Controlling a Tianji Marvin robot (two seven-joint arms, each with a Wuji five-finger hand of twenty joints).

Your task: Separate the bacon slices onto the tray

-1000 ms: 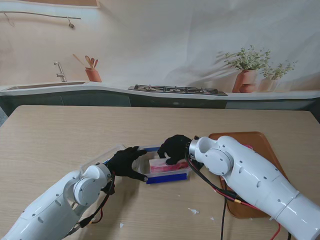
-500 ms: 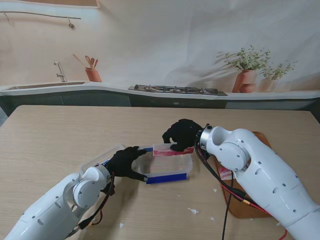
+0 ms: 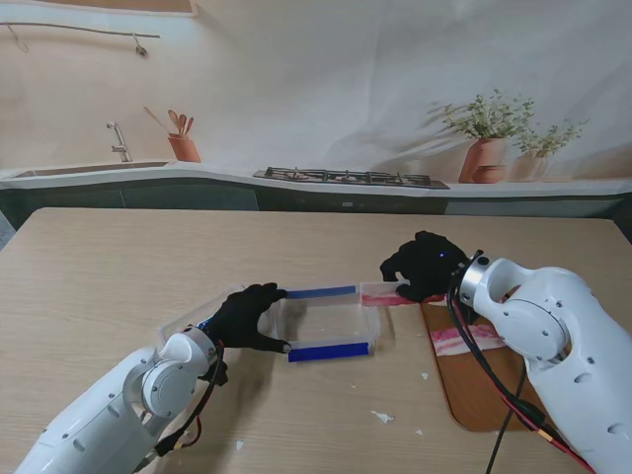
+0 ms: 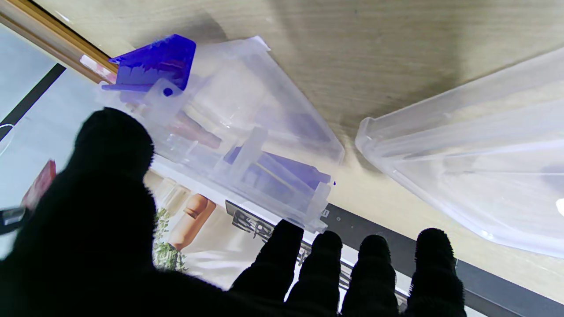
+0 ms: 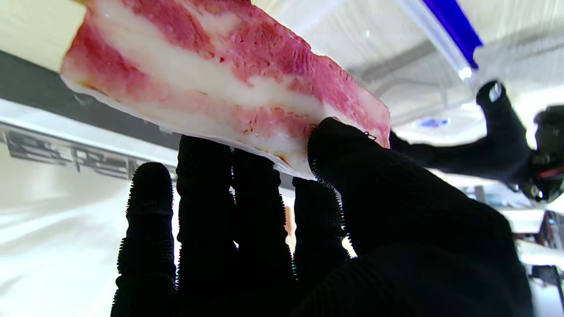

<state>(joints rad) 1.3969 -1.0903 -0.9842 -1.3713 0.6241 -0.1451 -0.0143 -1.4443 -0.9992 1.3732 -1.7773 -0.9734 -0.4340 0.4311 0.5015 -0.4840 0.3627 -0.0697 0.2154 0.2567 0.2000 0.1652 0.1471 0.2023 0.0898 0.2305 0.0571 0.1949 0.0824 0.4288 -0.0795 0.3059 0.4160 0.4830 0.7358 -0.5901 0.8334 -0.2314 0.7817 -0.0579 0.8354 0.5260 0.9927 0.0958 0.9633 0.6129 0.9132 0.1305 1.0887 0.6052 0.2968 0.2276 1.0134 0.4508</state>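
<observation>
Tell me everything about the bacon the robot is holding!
The bacon is a raw slice, pink-red meat streaked with white fat, looking soft and moist. The right hand pinches one end between thumb and fingers, holding it lifted beside the clear box, near the tray. Nothing else touches it that I can see.

My two black-gloved hands, one steadying, one pinching.

My left hand reaches forward from its white arm, fingers spread and slightly curled, palm down, open wide and steadying the left end of the clear box. My right hand sits farther out at the end of its white arm, thumb pressed against the fingers, pinching a raw pink-and-white bacon slice.
</observation>
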